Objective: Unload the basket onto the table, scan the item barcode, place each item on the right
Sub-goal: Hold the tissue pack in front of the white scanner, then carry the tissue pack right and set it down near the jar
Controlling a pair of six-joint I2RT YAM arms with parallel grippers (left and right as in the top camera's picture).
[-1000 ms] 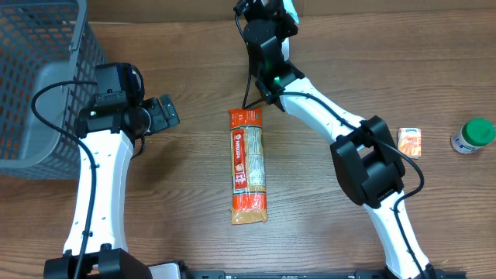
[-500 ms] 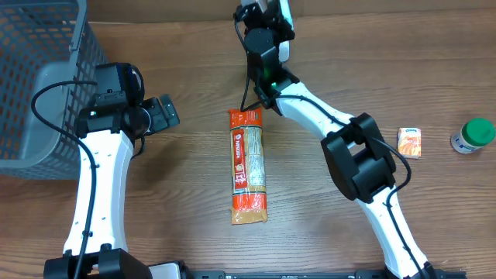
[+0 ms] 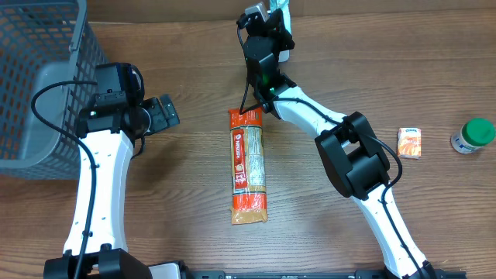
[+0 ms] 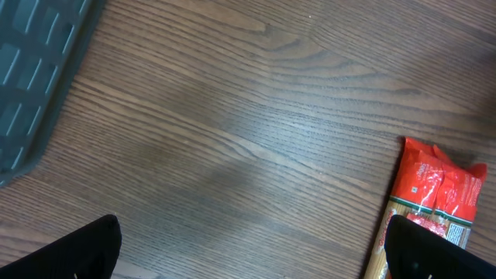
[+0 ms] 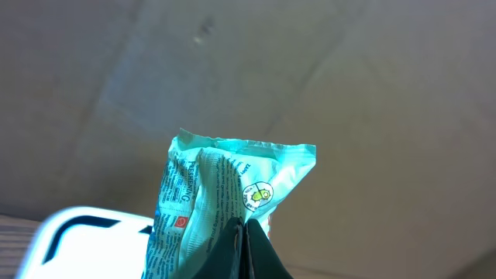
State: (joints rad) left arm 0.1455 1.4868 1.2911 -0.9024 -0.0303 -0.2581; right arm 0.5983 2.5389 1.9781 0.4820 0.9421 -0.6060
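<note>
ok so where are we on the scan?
Done: the pickup. The right gripper is shut on a mint-green packet.
In hand: it holds the packet upright at the table's far edge, near a white object. I cannot tell whether the barcode has read.
Left: possibly the pasta packet, orange carton and green-capped bottle lying on the table. The left gripper is open and empty.

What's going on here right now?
The right gripper is shut on a pale green packet, held up at the far edge of the table. The left gripper is open and empty, hovering beside the long pasta pack lying flat mid-table. A small orange box and green-capped bottle sit on the right side.
</note>
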